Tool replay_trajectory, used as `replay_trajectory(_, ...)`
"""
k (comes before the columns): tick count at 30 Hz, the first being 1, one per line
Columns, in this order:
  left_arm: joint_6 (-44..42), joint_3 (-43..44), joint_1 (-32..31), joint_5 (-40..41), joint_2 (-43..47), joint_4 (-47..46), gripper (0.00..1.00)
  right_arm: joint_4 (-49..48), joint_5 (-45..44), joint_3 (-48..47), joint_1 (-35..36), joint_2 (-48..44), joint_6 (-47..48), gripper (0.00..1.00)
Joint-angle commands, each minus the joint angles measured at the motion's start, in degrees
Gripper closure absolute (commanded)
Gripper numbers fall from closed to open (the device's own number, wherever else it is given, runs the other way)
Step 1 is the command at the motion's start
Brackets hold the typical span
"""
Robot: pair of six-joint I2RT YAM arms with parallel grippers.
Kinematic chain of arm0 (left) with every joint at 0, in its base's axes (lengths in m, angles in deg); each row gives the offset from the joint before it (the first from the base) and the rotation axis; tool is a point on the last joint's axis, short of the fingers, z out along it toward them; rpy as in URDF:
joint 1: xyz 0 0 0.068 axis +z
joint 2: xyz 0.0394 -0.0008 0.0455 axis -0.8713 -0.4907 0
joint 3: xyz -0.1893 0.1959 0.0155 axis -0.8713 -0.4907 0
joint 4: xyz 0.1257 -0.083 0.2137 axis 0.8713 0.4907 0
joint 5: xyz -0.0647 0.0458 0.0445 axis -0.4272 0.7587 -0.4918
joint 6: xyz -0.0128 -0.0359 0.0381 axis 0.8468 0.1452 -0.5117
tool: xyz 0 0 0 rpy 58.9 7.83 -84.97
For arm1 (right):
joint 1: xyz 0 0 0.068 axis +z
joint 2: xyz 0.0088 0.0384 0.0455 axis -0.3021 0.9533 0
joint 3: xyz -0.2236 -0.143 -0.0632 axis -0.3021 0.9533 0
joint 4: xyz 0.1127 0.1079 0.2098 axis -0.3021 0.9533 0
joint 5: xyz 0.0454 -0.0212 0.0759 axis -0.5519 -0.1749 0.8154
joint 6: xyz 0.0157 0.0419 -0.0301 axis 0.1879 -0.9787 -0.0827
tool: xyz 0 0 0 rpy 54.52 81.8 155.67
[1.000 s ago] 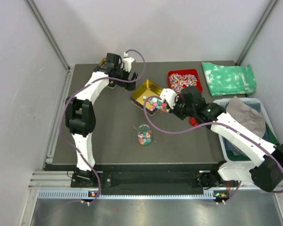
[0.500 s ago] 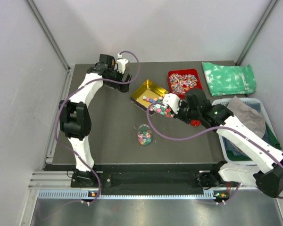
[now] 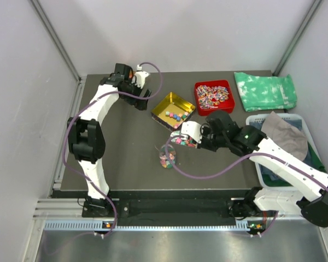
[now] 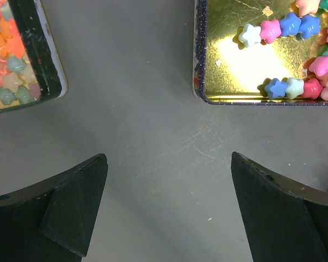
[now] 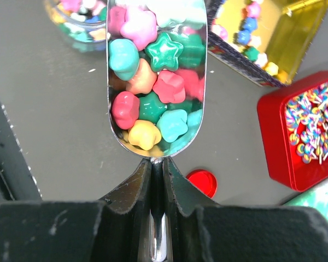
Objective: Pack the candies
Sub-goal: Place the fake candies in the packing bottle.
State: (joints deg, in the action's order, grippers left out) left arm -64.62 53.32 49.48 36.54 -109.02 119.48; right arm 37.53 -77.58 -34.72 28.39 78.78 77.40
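Gold tin sits mid-tabletop with a few candies in it. From above I see my right gripper holding a loaded scoop close by the clear jar. On the left wrist view, my left gripper hangs wide open over bare tabletop, near the tin's corner. On the right wrist view, the jaws are pinched tight on the scoop's handle, with star-shaped candies heaped in its bowl.
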Motion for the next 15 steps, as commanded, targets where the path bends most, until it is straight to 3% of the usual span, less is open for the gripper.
replay_trajectory(1,-1.1,0.9,0.3,0.2,5.0,0.3,0.01,0.9,-0.3,-0.7,2.5,-1.6,2.6,1.0)
replay_trajectory(15,-0.2,-0.3,0.3,-1.5,6.6,0.8,0.01,5.0,-4.0,-2.0,7.7,0.9,6.2,1.0)
